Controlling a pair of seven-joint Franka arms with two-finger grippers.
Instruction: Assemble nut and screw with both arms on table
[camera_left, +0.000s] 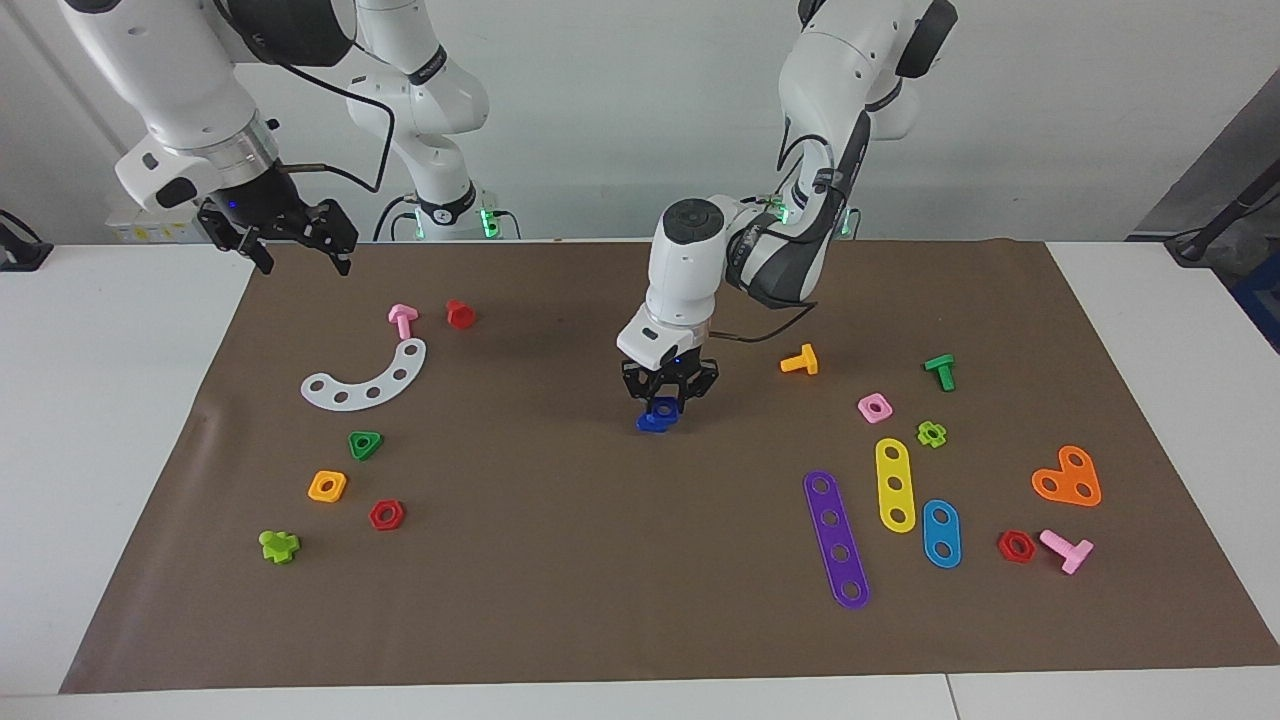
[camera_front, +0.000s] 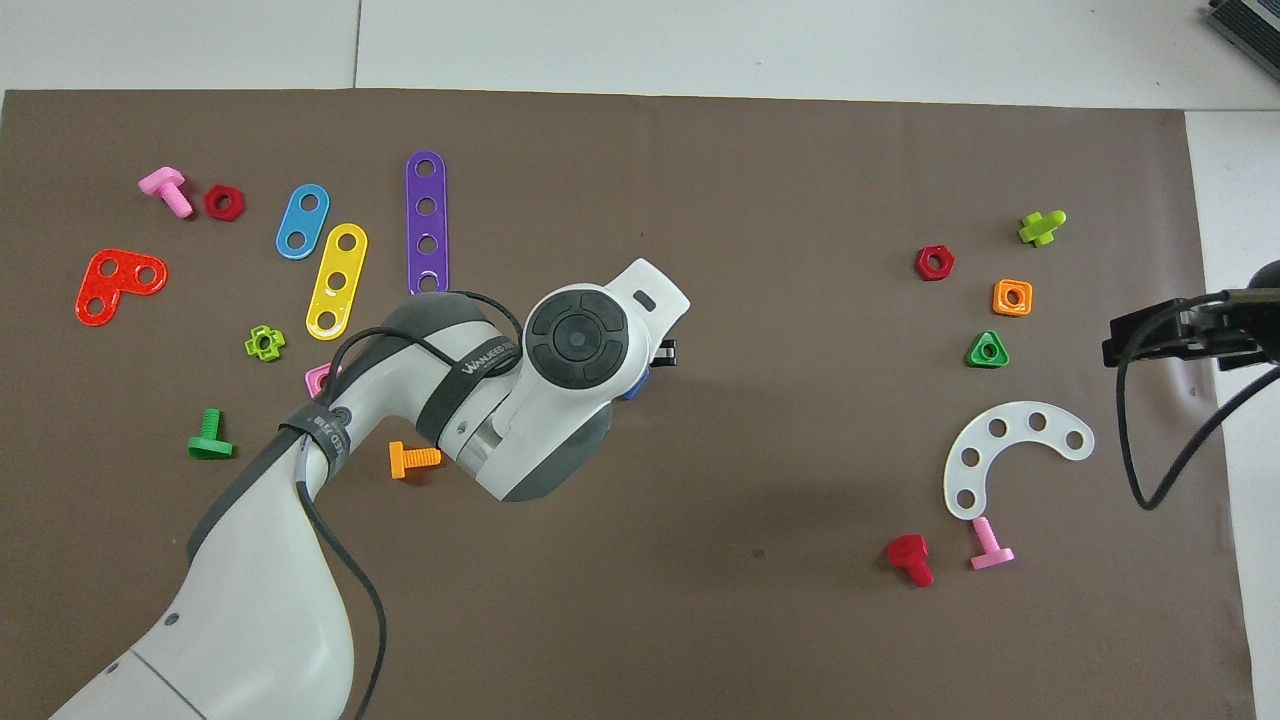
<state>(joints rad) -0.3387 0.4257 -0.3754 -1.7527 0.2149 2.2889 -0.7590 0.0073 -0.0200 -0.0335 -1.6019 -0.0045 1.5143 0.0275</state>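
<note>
White table (camera_left: 120, 450) is largely covered by a brown mat (camera_left: 600, 560), with toy parts scattered toward both ends. Left gripper (camera_left: 667, 395) is positioned low over the mat's middle, clamped on the nut (camera_left: 664, 406). The nut is held right over the screw (camera_left: 652, 423), which sits on the mat with its triangular head down; whether nut and shaft are touching cannot be told. In the overhead view the nut is hidden by the left wrist, and only a blue corner of the screw (camera_front: 633, 388) is seen.

Right gripper (camera_left: 297, 248) is held up over the middle of the mat's edge at the right arm's end, fingers spread wide, nothing held; that arm is waiting.

An orange bolt (camera_left: 799, 361) and pink nut (camera_left: 874, 407) are seen toward the left arm's end, well apart from the screw. A white curved plate (camera_left: 368, 379), pink bolt (camera_left: 402, 320) and red bolt (camera_left: 460, 314) are found toward the right arm's end, with a green nut (camera_left: 365, 444) and orange nut (camera_left: 327, 486) farther from the robots.
</note>
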